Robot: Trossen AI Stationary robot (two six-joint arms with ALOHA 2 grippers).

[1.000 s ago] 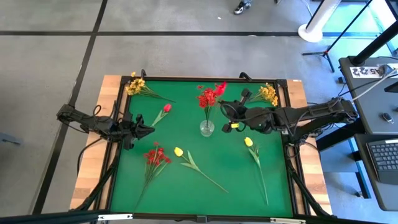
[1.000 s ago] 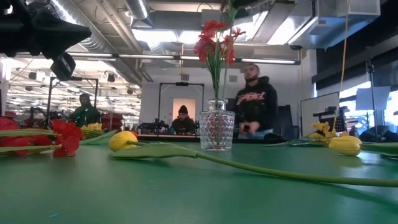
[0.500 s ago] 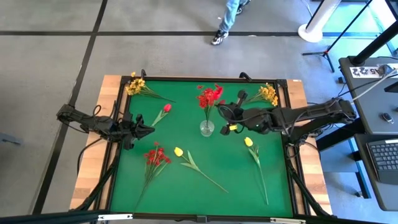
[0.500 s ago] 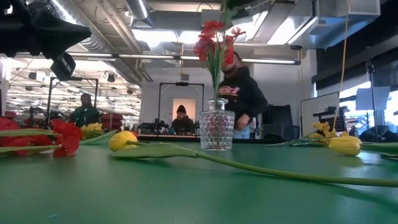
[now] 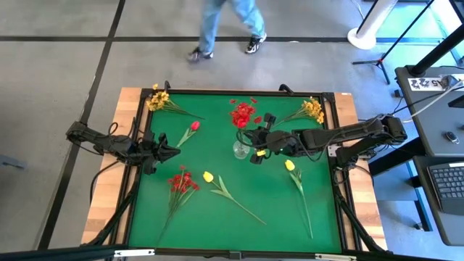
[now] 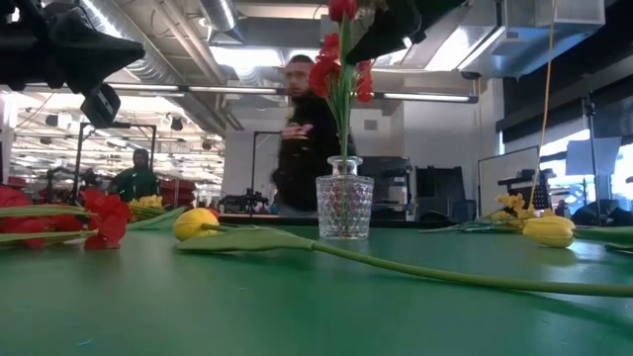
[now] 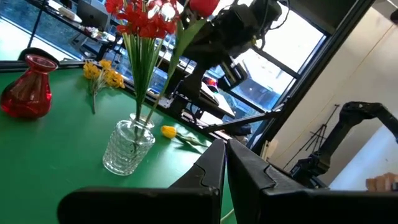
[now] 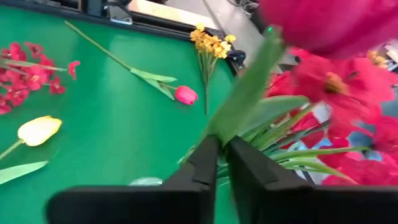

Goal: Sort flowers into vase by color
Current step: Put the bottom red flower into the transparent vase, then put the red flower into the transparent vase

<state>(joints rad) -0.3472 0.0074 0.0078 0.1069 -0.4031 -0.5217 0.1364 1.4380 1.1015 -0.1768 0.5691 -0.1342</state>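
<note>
Above the glass vase [image 5: 241, 149] at mid-desk, the right tool [image 5: 254, 154] pinches a red tulip [image 7: 203, 5] stem over its red sprays [image 5: 242, 114], while the left tool [image 5: 172, 151], fingers together, waits at left.

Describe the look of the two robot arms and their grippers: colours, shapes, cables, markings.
Both arms are black, slim and jointed, with dark cables looping beside them down to the table's edges. The left gripper ends in two flat, tapered black fingers. The right gripper has the same dark fingers and a small yellow mark on its body. No lettering is readable.
</note>
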